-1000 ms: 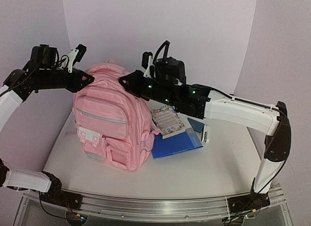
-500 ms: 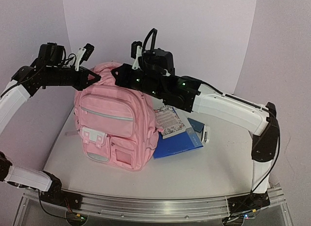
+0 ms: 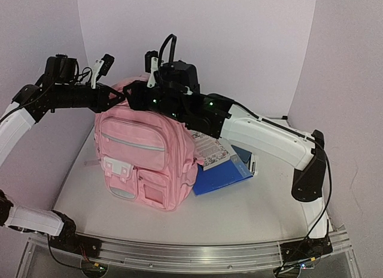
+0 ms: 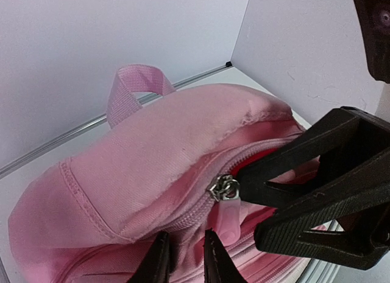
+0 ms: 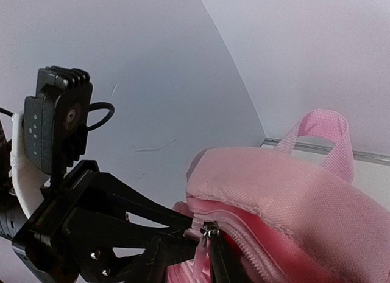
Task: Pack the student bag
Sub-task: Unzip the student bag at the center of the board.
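The student bag [image 3: 143, 164], a pink backpack, stands upright at the left middle of the table. My left gripper [image 3: 121, 97] is at its top left edge, shut on a fold of pink fabric just below the top zipper [image 4: 186, 258]. My right gripper [image 3: 133, 98] reaches over the bag's top and meets it there. Its fingers close on the zipper pull [image 4: 228, 222], which also shows in the right wrist view [image 5: 204, 255] between my right fingertips [image 5: 189, 249]. The zipper is partly open behind the slider and shows a red inside [image 5: 244, 234]. The top handle [image 4: 137, 82] stands up behind.
A blue folder [image 3: 221, 176] lies flat right of the bag with a patterned notebook [image 3: 208, 149] on it. A small dark blue item [image 3: 242, 152] and a small white item [image 3: 254, 165] lie beside it. Walls close in behind and at both sides.
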You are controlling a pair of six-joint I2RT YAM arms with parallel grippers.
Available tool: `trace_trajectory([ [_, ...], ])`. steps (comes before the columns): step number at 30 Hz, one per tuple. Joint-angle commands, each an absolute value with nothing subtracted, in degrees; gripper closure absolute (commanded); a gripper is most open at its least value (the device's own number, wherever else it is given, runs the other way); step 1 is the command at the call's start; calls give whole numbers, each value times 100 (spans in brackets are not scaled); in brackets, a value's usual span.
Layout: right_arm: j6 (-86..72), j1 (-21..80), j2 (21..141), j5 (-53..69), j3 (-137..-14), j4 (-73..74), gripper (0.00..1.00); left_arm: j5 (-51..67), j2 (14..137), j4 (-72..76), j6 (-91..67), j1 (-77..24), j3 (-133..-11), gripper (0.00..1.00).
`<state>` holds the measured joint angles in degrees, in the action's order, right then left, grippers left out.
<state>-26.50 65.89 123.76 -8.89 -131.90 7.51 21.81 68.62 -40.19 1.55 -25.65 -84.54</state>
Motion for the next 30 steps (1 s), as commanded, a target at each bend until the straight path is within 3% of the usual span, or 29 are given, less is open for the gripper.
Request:
trace_trajectory([
  [1, -2385, 6690, 11957, -529, -13088, 702, 68, 1968, 6374, -3972, 48, -2642, -8344, 77],
  [10, -2419, 6706, 10777, -480, -11832, 661, 58, 2129, 6139, -4286, -307, -2646, -8656, 67],
  [16, -2359, 6662, 10210, -596, -10942, 660, 43, 3050, 6306, -4322, -763, -2645, -8901, 59],
  [30, -2584, 6458, 9900, -219, -9764, 668, 42, 2814, 6827, -4738, -773, -2647, -9108, 54],
])
